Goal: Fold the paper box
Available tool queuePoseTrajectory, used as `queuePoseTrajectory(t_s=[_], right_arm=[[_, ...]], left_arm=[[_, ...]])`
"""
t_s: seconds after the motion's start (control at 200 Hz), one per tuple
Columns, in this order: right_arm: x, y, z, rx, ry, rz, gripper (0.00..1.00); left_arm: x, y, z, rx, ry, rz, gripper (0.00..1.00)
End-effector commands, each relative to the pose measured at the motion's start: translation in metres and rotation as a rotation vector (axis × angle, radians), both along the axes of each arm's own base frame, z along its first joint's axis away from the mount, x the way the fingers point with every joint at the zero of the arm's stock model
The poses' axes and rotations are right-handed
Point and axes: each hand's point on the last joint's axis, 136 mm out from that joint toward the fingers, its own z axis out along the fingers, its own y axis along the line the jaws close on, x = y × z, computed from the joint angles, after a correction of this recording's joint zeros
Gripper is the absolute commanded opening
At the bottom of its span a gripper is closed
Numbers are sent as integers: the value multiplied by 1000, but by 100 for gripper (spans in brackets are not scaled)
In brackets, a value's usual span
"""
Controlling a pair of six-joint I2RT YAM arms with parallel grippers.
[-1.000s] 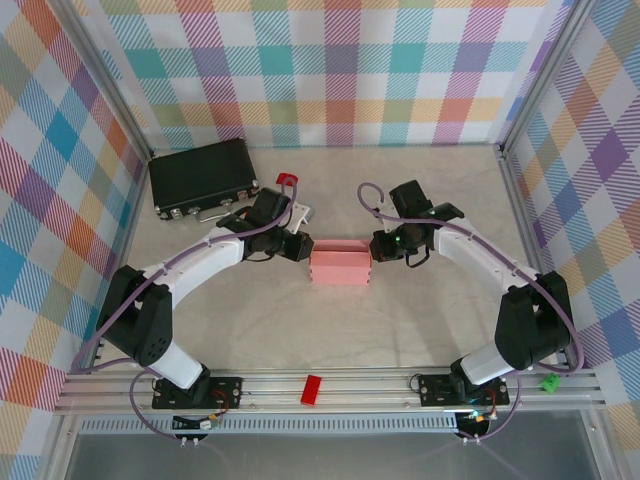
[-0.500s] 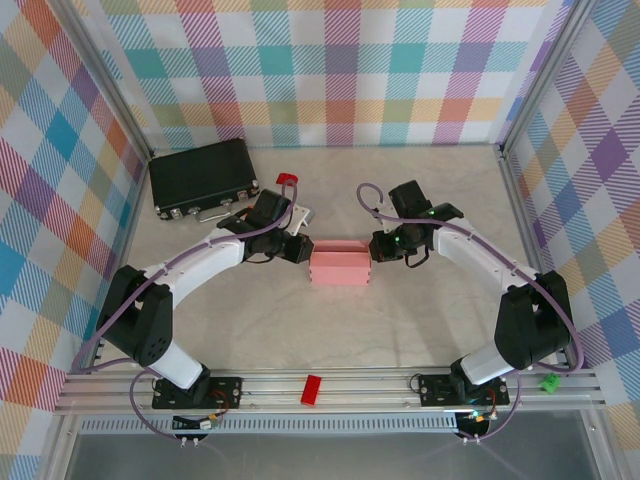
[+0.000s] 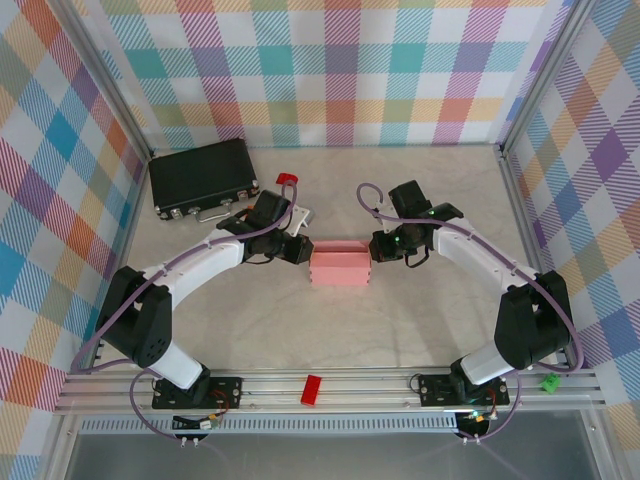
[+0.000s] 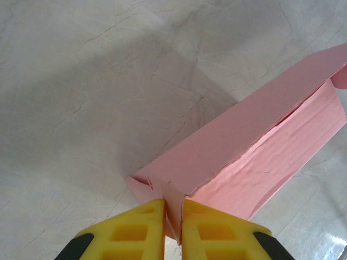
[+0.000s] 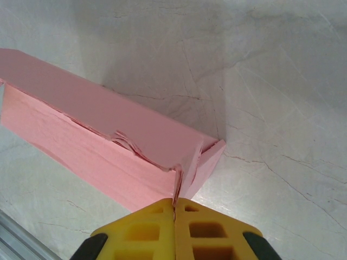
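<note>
**Desk:** What is the material at the middle of the shot?

**Operator:** From my console I see the paper box [image 3: 340,268] held up above the centre of the table [image 3: 420,330], between the two arms. It is thin pale-pink card, matt, folded into a long, shallow rectangular form. My left wrist camera shows a smooth top panel and a faintly wrinkled side panel; my right wrist camera shows a ragged, layered edge along one fold. The tabletop is pale and marbled, crossed by fine dark veins.

**Desk:** And the jaws?

**Operator:** The left gripper [image 4: 173,216] is at the box's left end. Its yellow fingertips [image 4: 135,230], moulded plastic with square recesses, are clenched on an upright card flap at the corner, with only the card between them. The right gripper [image 5: 174,208] is at the box's right end; its jaws are pressed flat together, nipping the card edge where the end flap meets the side panel.

**Desk:** Anything else in frame?

**Operator:** A black case [image 3: 203,175] with a hard, boxy shape lies at the far left, well apart from the box; a small red block [image 3: 312,389] rests on the aluminium rail [image 3: 400,385] between the arm bases.
</note>
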Motion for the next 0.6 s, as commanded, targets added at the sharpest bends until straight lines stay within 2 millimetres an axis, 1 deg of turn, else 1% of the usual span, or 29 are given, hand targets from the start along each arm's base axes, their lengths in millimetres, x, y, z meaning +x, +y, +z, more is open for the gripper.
queuePoseTrajectory(t_s=[0.0,0.155,0.31,0.595], right_arm=[[-7,6,-5,15,37,13,7],[-8,6,-6,16,39,15,6],[-9,6,-6,16,42,18,6],[-10,5,-6,10,38,23,6]], left_arm=[[-14,-6,1,-27,23,-32,14],[-17,-7,-1,-33,32,-35,13],[-18,-7,0,-43,34,-35,14],[-15,-5,6,-38,7,-25,18]])
